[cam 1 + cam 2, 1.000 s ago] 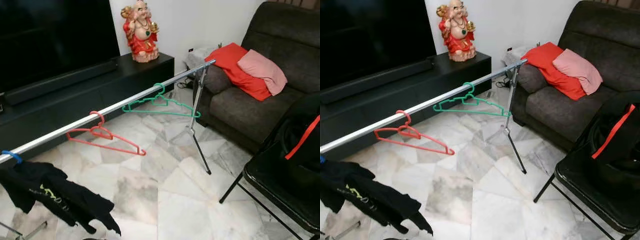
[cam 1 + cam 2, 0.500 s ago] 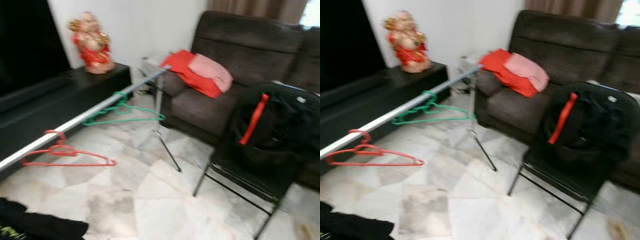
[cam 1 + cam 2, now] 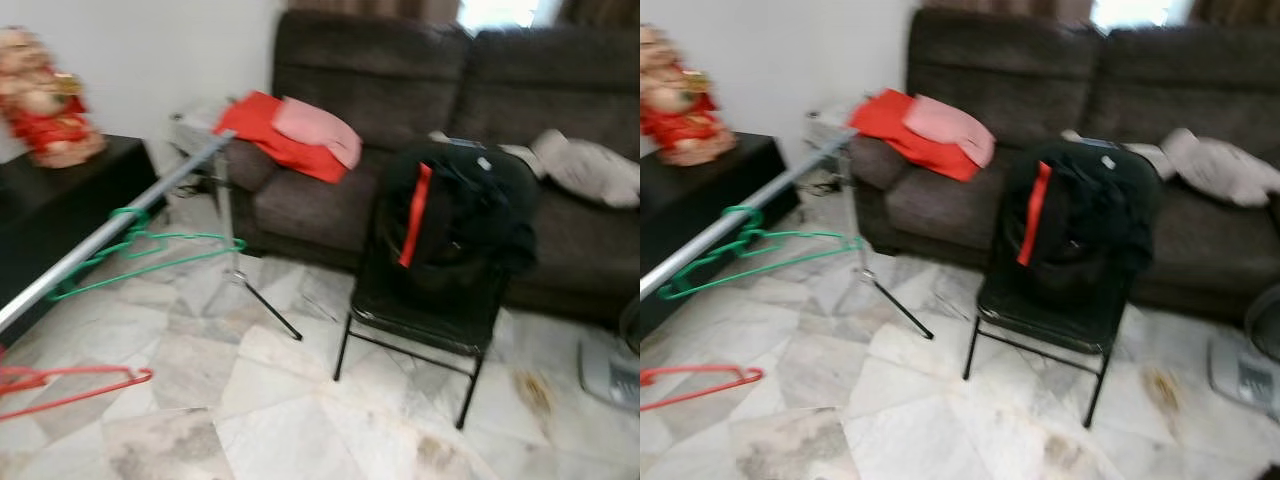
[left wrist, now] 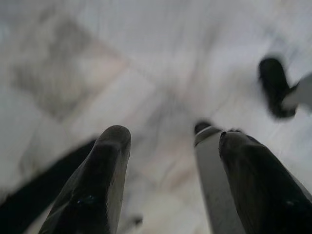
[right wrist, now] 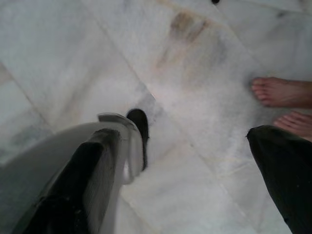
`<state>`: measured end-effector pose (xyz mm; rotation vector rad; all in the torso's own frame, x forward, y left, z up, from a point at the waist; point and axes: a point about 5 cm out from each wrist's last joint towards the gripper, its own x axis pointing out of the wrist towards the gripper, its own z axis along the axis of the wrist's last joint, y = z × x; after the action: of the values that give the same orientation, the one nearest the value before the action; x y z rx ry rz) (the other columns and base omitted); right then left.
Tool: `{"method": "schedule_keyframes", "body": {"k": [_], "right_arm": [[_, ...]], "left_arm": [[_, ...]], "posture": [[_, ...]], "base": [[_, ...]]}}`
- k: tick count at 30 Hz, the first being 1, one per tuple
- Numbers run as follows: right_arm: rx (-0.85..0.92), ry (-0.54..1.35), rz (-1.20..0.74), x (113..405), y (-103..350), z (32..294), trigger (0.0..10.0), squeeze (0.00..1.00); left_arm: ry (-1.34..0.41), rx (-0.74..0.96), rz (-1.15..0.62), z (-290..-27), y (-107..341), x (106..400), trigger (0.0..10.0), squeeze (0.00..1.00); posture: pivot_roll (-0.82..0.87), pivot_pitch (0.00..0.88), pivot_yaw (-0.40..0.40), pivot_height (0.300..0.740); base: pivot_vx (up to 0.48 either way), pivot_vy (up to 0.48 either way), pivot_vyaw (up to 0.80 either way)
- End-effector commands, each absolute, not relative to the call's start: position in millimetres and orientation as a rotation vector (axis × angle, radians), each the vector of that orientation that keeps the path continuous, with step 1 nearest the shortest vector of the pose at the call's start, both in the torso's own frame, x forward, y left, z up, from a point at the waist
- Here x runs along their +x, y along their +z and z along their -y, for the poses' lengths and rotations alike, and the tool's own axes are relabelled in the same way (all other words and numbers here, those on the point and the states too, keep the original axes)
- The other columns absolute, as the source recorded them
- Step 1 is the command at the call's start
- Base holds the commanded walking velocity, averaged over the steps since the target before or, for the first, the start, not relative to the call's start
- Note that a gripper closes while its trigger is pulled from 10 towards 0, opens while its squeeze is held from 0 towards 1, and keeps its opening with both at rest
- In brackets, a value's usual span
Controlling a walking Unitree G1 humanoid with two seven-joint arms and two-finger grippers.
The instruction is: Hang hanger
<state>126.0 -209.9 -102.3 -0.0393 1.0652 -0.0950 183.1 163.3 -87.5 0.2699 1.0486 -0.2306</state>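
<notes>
- Green plastic hanger hooked on the silver rail, hanging tilted, near the rail's far end by the sofa.
- Red hanger sits low at the left edge; its hook is cut off by the frame, so can't tell what it hangs from.
- Rail runs diagonally from lower left up toward the sofa arm; a thin stand leg angles down from it onto the floor.
- Left tool: two black fingers spread wide, nothing between them, pointing down at the marble floor. View is blurred.
- Right tool: fingers wide apart, holding nothing, also aimed at the floor.
- A person's bare feet stand on the tiles near the right tool.
- Black folding chair stands mid-room, just in front of the sofa, with a dark garment with a red strap draped over its back.
- Dark brown sofa along the far wall; red cushion and pink cushion on its left arm, a pale cushion on the right seat.
- Red and gold figurine on a black cabinet at left.
- Head views are slightly blurred.
</notes>
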Motion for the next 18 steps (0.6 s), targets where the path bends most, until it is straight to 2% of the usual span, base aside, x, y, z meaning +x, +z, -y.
{"method": "schedule_keyframes", "body": {"k": [1,14,18], "right_arm": [[-0.027,-0.086,-1.085,121.5,-104.9,203.9,10.0,0.00],[-0.028,-0.085,-1.084,121.7,-104.8,204.0,10.0,0.00],[-0.024,-0.090,-1.075,122.3,-104.5,204.1,10.0,0.00]], "left_arm": [[-0.202,0.282,-1.091,-175.8,-91.5,172.7,10.0,0.00],[-0.203,0.281,-1.091,-175.6,-91.4,172.9,10.0,0.00],[-0.207,0.279,-1.092,-175.4,-91.5,172.9,10.0,0.00]], "posture": [[-0.05,0.017,0.062,0.740],[-0.05,0.019,0.063,0.740],[-0.05,0.019,0.063,0.740]], "base": [[0.000,0.000,-0.79],[0.000,0.000,-0.79],[0.000,0.000,0.00]]}}
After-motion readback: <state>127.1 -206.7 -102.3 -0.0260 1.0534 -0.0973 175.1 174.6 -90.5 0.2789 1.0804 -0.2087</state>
